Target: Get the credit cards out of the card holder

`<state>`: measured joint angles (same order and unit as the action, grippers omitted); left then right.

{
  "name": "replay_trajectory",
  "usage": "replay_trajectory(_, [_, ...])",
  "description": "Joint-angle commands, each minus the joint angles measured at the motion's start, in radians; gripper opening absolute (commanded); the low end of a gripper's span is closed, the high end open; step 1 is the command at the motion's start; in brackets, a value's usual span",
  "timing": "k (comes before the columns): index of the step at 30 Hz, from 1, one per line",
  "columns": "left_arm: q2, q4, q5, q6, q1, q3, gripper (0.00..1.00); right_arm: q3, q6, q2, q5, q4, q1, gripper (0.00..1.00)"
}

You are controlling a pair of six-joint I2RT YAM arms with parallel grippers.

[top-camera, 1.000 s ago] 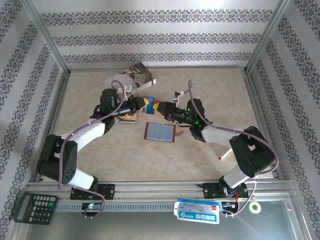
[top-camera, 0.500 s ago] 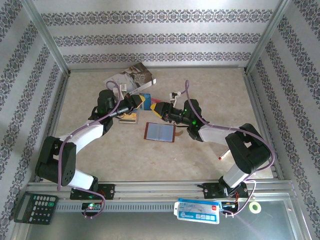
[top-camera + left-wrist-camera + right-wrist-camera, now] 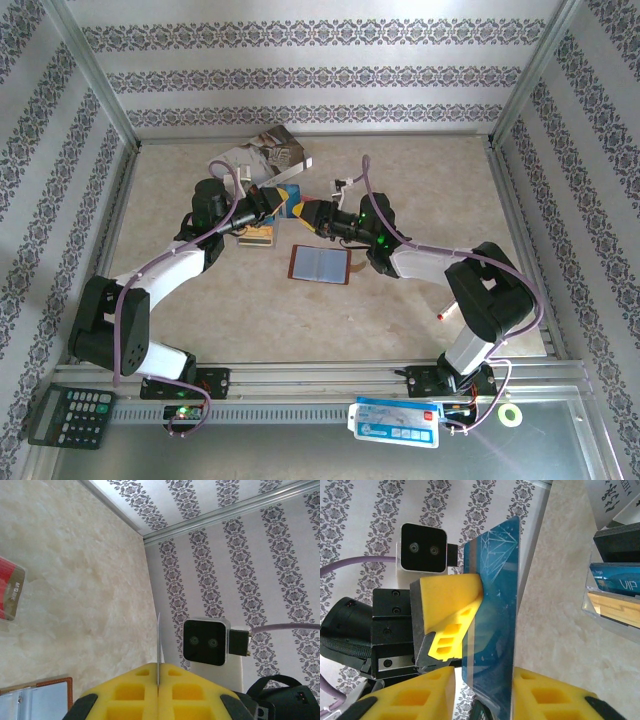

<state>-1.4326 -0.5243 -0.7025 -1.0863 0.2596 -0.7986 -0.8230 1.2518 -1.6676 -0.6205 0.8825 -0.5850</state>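
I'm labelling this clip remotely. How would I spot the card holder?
Go to the middle of the beige table. The card holder lies open and flat there: brown-rimmed, grey-blue inside, unlike the white-grey booklet farther back.

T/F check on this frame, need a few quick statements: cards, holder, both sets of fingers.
1. The left fingers are shut on a blue card. True.
2. The card holder is folded shut. False: it lies open on the table, grey-blue lining facing up.
3. The right fingers stand on either side of the blue card's edge, not yet clamped on it. True.
4. The calculator sits on the table next to the card holder. False: it is at the near left corner, outside the rail, by the left arm's base.
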Motion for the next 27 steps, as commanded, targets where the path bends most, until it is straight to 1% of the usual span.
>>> replay_trajectory(1, [0.014,-0.056,-0.015,-0.010,-0.011,0.001,0.00,-0.027,-0.009,-0.022,-0.010,0.030,0.001,0.27])
replay_trajectory(4, [0.013,-0.051,-0.010,-0.009,-0.010,0.005,0.00,-0.022,-0.012,-0.018,-0.002,0.029,0.006,0.19])
replay_trajectory(6, [0.014,-0.047,-0.009,-0.005,-0.014,0.008,0.00,-0.019,-0.017,-0.016,0.001,0.019,0.008,0.11])
replay_trajectory(8, [0.020,-0.049,-0.009,-0.007,-0.016,0.012,0.08,-0.018,-0.029,-0.013,0.004,0.001,0.010,0.04])
replay_trajectory(10, [0.034,-0.046,-0.002,-0.008,-0.022,0.021,0.21,-0.015,-0.047,-0.010,0.007,-0.016,0.011,0.00])
replay_trajectory(11, [0.042,-0.034,0.007,-0.002,-0.025,0.026,0.27,-0.014,-0.059,-0.009,0.008,-0.030,0.011,0.00])
replay_trajectory(13, [0.066,0.017,0.035,0.018,-0.041,0.041,0.44,-0.014,-0.095,0.000,0.017,-0.080,0.013,0.00])
replay_trajectory(15, [0.092,0.085,0.058,0.045,-0.067,0.057,0.54,-0.017,-0.148,0.010,0.024,-0.130,0.016,0.00])
replay_trajectory(17, [0.124,0.176,0.082,0.096,-0.102,0.073,0.60,-0.027,-0.216,0.025,0.032,-0.226,0.023,0.00])
replay_trajectory(20, [0.177,0.357,0.126,0.233,-0.181,0.085,0.69,-0.059,-0.358,0.050,0.065,-0.402,0.033,0.00])
replay_trajectory(22, [0.202,0.491,0.154,0.340,-0.236,0.080,0.72,-0.095,-0.463,0.060,0.093,-0.528,0.039,0.00])
replay_trajectory(24, [0.217,0.595,0.189,0.418,-0.277,0.069,0.76,-0.139,-0.571,0.061,0.134,-0.646,0.041,0.00])
replay_trajectory(27, [0.240,0.699,0.211,0.498,-0.327,0.055,0.84,-0.226,-0.729,0.043,0.172,-0.798,0.039,0.00])
